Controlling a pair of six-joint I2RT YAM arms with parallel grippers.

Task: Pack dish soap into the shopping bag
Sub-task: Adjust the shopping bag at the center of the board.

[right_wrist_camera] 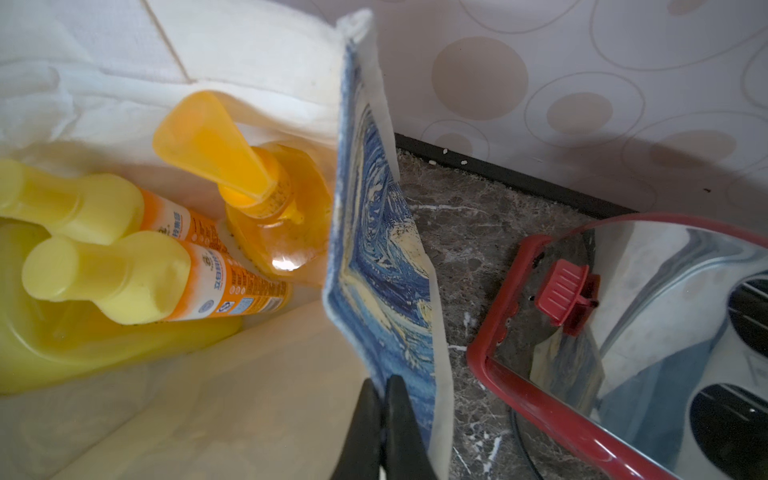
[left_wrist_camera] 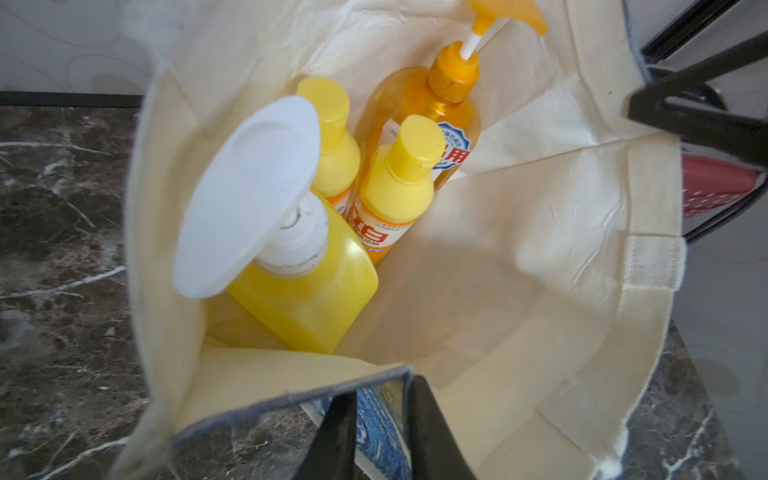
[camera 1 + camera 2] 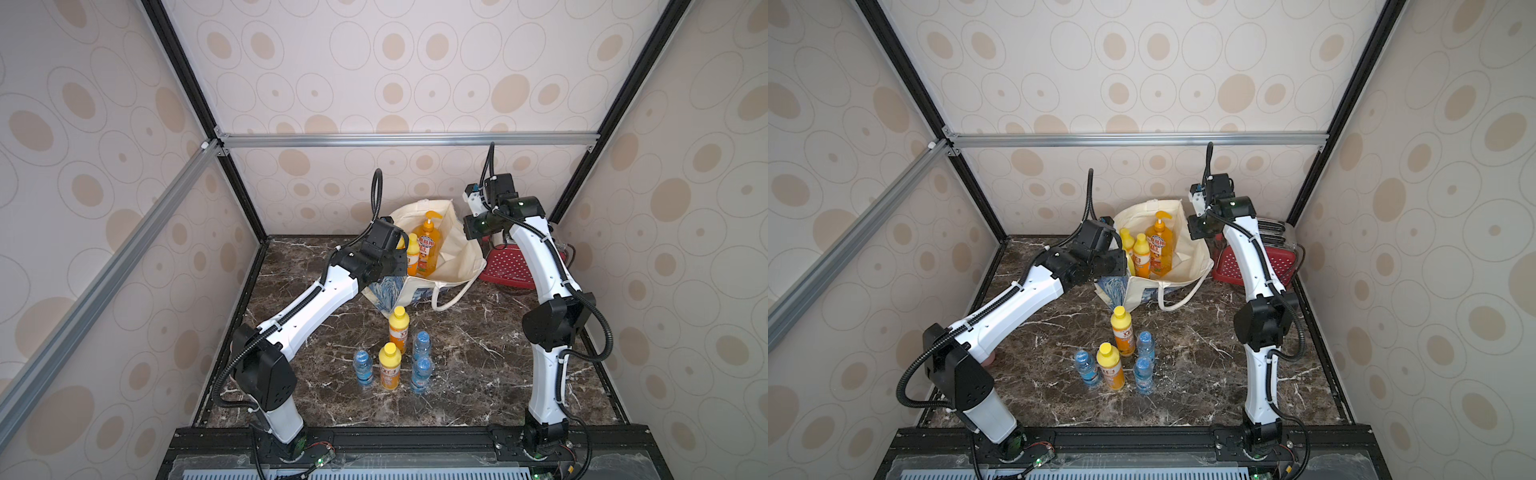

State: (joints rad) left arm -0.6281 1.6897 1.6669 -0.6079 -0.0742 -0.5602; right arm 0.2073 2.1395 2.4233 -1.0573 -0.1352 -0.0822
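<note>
Both hands on the bag's rim; four bottles in, two still out.

On the dark marbled tabletop [image 3: 478, 374], the cream canvas, blue-swirl-printed shopping bag [image 3: 461, 253] stands at the back, mouth up. Inside it, long axes vertical and tops up, are the big yellow white-pump bottle [image 2: 307, 299], the amber orange-pump bottle [image 3: 428, 245] and two small orange yellow-capped bottles [image 2: 401, 183]. Two more small bottles [image 3: 399, 328] stand upright in front. My left hand [image 2: 382, 399] pinches the near rim, and my right hand [image 1: 382, 386] pinches the right-hand rim.
</note>
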